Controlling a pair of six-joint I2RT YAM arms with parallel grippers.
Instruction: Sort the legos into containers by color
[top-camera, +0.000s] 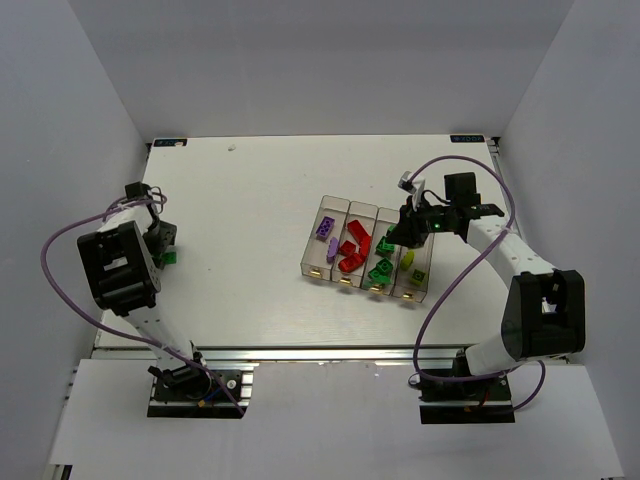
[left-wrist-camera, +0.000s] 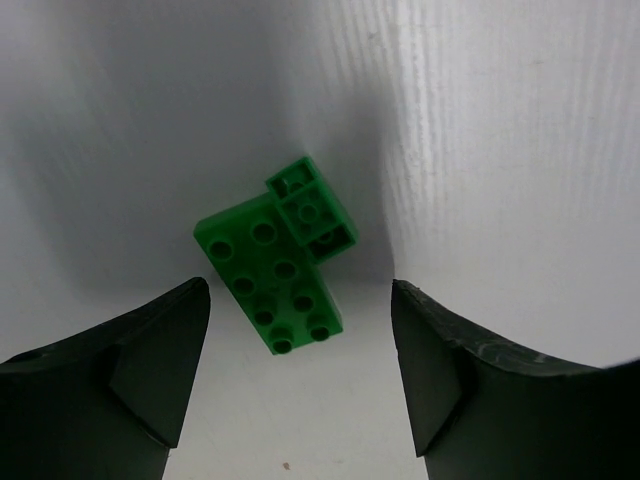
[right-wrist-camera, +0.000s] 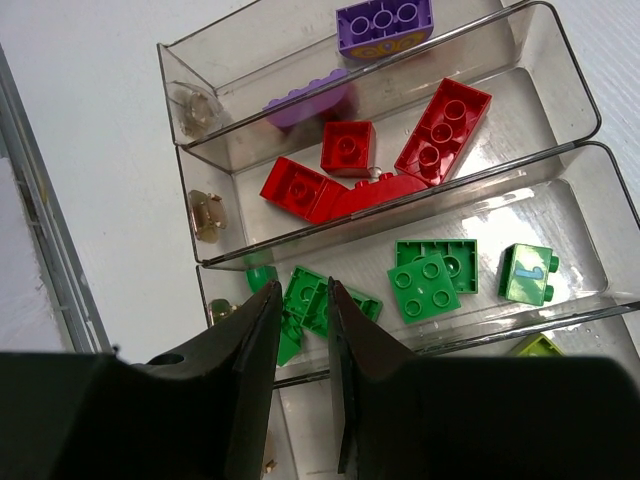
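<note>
Green lego cluster (left-wrist-camera: 277, 259), centre of the left wrist frame on bare table between the spread fingers of the left gripper (left-wrist-camera: 300, 375): probably light, rigid, slick; best pinched across flat sides.

You get bright, even light from above in top view; white table (top-camera: 250, 200) almost glows, only soft thin shadows. Left wrist view: wide grey shadow bands cross table, dark green studded brick (left-wrist-camera: 275, 258) sharp, black fingers (left-wrist-camera: 120, 380) near lens soft. Right wrist view: white glare on clear plastic bins (right-wrist-camera: 560, 200), black fingers (right-wrist-camera: 250, 400) blurry up close.
</note>
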